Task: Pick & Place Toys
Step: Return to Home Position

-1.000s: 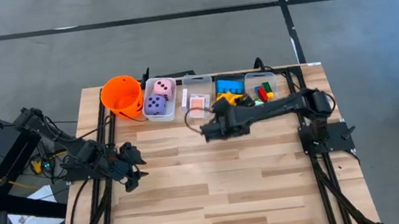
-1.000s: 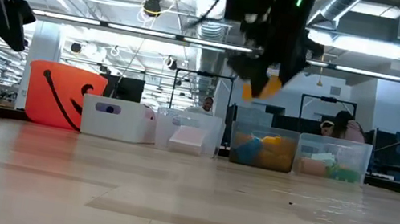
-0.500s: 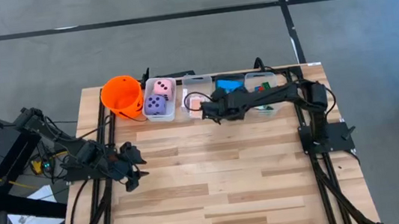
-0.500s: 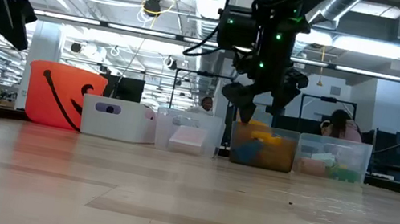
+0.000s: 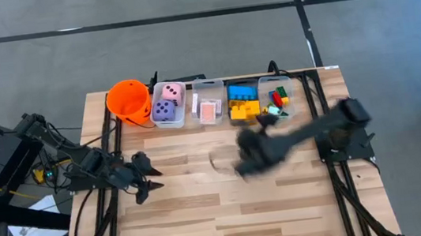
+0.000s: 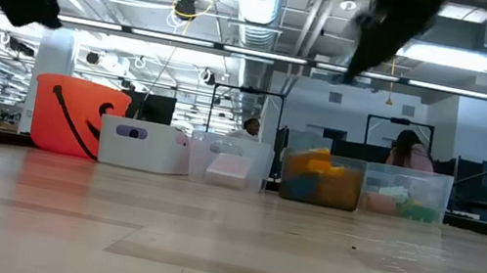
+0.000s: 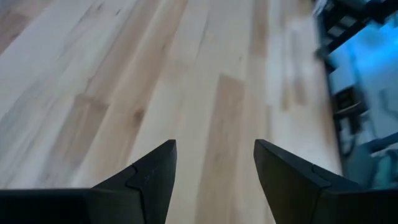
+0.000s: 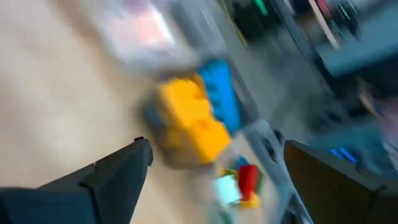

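The toys lie in a row of bins at the table's far edge. A pink die [image 5: 173,93] and a purple die [image 5: 163,110] sit in a white bin. Pink cards [image 5: 210,110] fill a clear bin. Yellow bricks [image 5: 243,113] and blue bricks [image 5: 241,92] fill the bin beside it, and red and green bricks [image 5: 277,97] the last one. My right gripper [image 5: 242,160] hangs blurred over the table's middle, on the near side of the brick bins, open and empty [image 8: 216,148]. My left gripper [image 5: 154,178] waits open above bare wood at the left [image 7: 214,155].
An orange bucket [image 5: 129,101] stands at the left end of the bin row. The wooden table top [image 5: 229,211] lies bare from the bins to the near edge. Black frame rails run along both table sides. People sit at desks far behind the bins in the low view.
My right gripper carried a yellow brick to the brick bin, let it go there, and has swung fast back toward the table's middle and near side, empty. My left gripper has tipped upward a little in place.
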{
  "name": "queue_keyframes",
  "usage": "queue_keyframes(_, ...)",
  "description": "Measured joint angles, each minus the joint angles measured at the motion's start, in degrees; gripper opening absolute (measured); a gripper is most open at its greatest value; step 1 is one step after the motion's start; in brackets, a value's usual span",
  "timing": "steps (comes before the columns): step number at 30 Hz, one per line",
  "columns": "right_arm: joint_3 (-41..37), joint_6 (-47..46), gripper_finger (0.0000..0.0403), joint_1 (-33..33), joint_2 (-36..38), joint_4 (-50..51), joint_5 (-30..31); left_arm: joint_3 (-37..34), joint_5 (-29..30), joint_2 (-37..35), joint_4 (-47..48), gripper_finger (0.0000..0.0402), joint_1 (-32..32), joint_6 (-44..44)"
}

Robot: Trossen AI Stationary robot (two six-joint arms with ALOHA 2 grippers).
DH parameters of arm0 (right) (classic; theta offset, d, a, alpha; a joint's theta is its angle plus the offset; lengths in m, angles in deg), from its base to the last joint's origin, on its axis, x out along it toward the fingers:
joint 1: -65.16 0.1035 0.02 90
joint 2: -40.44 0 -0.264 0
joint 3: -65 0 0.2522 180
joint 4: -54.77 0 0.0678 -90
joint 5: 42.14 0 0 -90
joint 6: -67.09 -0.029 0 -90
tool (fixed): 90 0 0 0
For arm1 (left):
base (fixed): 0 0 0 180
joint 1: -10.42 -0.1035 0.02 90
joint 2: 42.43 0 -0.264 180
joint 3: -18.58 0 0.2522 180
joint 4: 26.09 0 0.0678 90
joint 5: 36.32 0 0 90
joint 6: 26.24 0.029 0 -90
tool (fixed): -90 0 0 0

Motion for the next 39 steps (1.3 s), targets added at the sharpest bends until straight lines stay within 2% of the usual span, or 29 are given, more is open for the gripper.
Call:
queue_keyframes(3,-0.05,-7.77,0.0362,14.53,6.16,1.8,4.53,0.0,-0.57,-0.08,-3.85,0.0209,0.0,0.0)
queue_keyframes(7,-4.08,-17.82,0.0362,34.35,13.92,2.95,15.76,-0.02,-2.55,-0.56,-7.81,0.0209,0.57,1.97)
queue_keyframes(9,-9.3,-23.16,0.0362,43.06,17.66,1.92,20.92,-0.04,-2.23,-1.5,-10.72,0.0209,1.5,5.27)
queue_keyframes(11,-17.09,-29.2,0.0363,50.14,20.79,-2.57,29.59,-0.04,-0.29,-2.97,-13.2,0.0209,2.6,9.74)
queue_keyframes(13,-25.06,-35.29,0.0363,53.95,23.0,-7.03,30.9,-0.02,2.43,-4.34,-16.87,0.0209,3.82,15.29)
queue_keyframes(17,-39.79,-46.64,0.0363,50.3,24.62,-20.82,31.03,-0.05,5.6,-6.75,-23.36,0.0209,6.01,26.71)
queue_keyframes(21,-48.82,-47.86,0.0363,43.06,22.4,-36.45,31.03,-3.16,5.9,-8.55,-30.92,0.0209,6.93,33.51)
queue_keyframes(24,-50.24,-47.33,0.0363,38.68,20.06,-41.97,31.1,-6.92,5.9,-10.52,-35.04,0.0209,6.91,34.35)
queue_keyframes(30,-48.96,-47.27,0.0363,34.13,15.8,-43.6,31.07,-14.93,5.88,-16.59,-42.29,0.0209,6.89,34.32)
queue_keyframes(33,-47.42,-47.08,0.0363,29.86,13.9,-47.01,28.96,-18.04,5.86,-19.51,-44.35,0.0209,6.91,34.32)
queue_keyframes(36,-44.12,-38.5,0.0363,24.36,11.72,-52.32,20.76,-19.89,5.86,-21.39,-46.14,0.0209,6.88,34.3)
queue_keyframes(39,-39.8,-16.74,0.0363,19.47,9.33,-66.89,10.25,-20.82,5.83,-22.32,-47.57,0.0209,6.88,34.3)
